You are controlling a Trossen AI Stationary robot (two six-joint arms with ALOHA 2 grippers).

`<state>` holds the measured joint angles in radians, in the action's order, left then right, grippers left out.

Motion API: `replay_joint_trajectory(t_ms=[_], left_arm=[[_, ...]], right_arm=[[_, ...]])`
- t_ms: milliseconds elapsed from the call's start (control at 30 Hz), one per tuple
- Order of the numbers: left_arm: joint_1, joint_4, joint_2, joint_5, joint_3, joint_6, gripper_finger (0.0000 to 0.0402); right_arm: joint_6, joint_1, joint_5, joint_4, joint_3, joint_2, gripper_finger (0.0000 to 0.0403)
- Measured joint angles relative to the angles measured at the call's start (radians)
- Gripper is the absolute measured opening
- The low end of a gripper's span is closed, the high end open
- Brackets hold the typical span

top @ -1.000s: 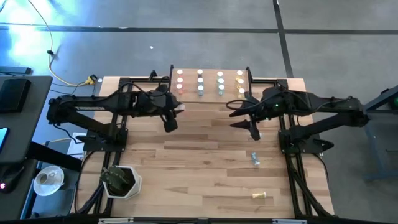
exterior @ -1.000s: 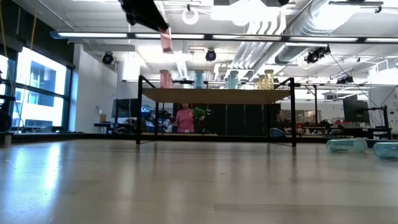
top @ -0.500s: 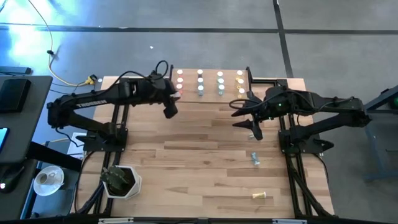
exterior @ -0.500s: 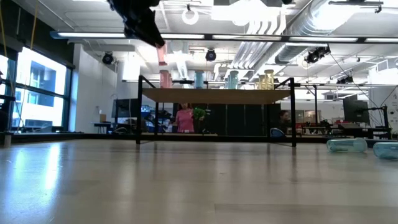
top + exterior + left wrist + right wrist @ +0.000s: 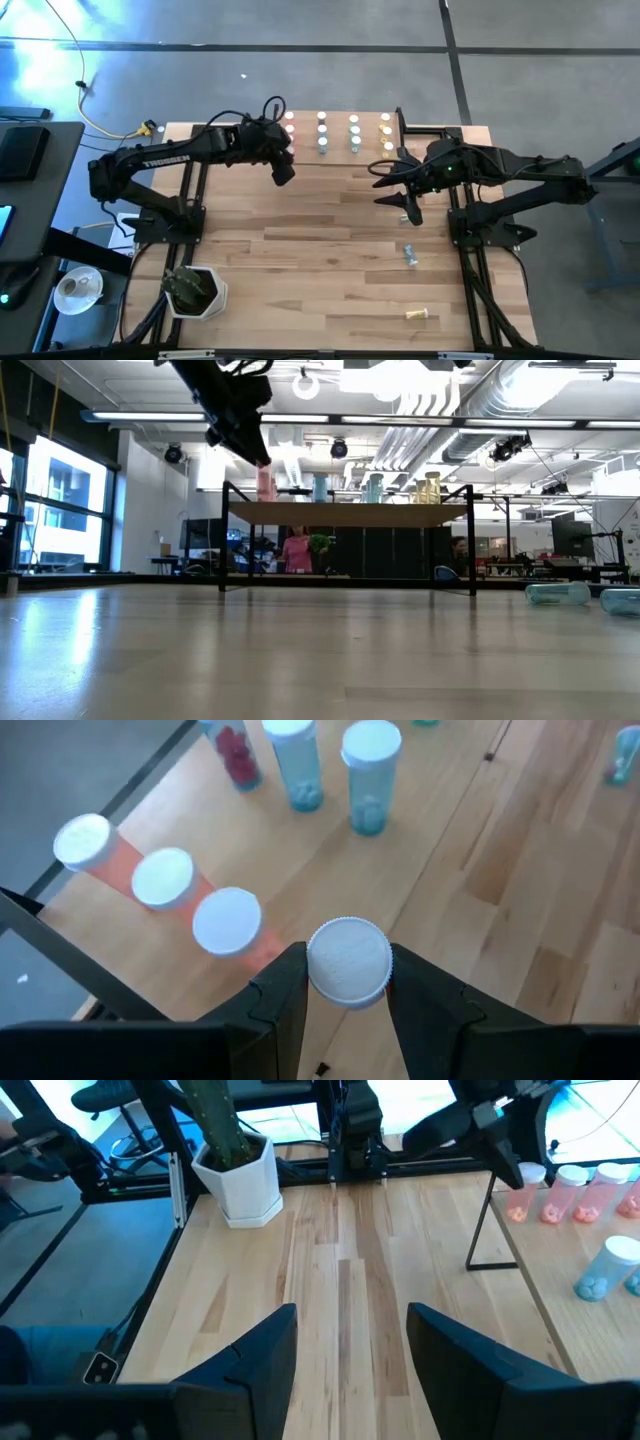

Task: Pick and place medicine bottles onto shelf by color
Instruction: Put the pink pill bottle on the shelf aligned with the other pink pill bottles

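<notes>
The shelf (image 5: 338,150) stands at the table's far edge, with capped medicine bottles upright on it in columns: red (image 5: 290,127), blue (image 5: 322,130), green (image 5: 353,130), yellow (image 5: 385,130). My left gripper (image 5: 284,172) hangs at the shelf's near left corner, shut on a red bottle with a white cap (image 5: 347,958), just in front of the red ones (image 5: 163,877). My right gripper (image 5: 401,202) hovers open by the shelf's near right corner with nothing between its fingers (image 5: 270,1350). A blue bottle (image 5: 410,254) and a yellow one (image 5: 422,316) lie on their sides on the table's right. My left gripper pinches the red bottle between its two fingers (image 5: 285,982), one on either side just under the white cap (image 5: 347,958). The fingers slant down from the table's near left. The bottle hangs below them (image 5: 263,463), roughly upright and lifted clear of shelf and table.
A white pot with a plant (image 5: 195,290) stands at the table's near left corner. Black frame rails (image 5: 190,190) run along both sides of the table. The shelf's black legs (image 5: 222,540) rise from the tabletop. The middle of the table (image 5: 330,250) is bare wood.
My left gripper has carried the red bottle toward the table's far edge and a little to the right, sinking somewhat, up to the shelf's near left corner. It has stayed shut on the bottle, which is still lifted clear.
</notes>
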<state>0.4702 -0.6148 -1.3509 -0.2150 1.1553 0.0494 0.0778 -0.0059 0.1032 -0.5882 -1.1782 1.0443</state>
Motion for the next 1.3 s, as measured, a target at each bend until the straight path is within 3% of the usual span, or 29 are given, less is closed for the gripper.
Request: replay_joint_trajectory(t_ms=[200,667,1300], left_arm=[[0.014,0.016,-0.013,-0.024,0.0,0.038,0.0115],[0.047,-0.002,-0.014,0.046,0.0,0.071,0.0115],[0.047,-0.015,-0.039,0.017,0.003,0.071,0.0115]], right_arm=[[0.0,0.0,0.0,0.0,0.0,0.0,0.0181],[0.0,0.0,0.0,0.0,0.0,0.0,0.0181],[0.0,0.0,0.0,-0.002,0.0,0.001,0.0181]])
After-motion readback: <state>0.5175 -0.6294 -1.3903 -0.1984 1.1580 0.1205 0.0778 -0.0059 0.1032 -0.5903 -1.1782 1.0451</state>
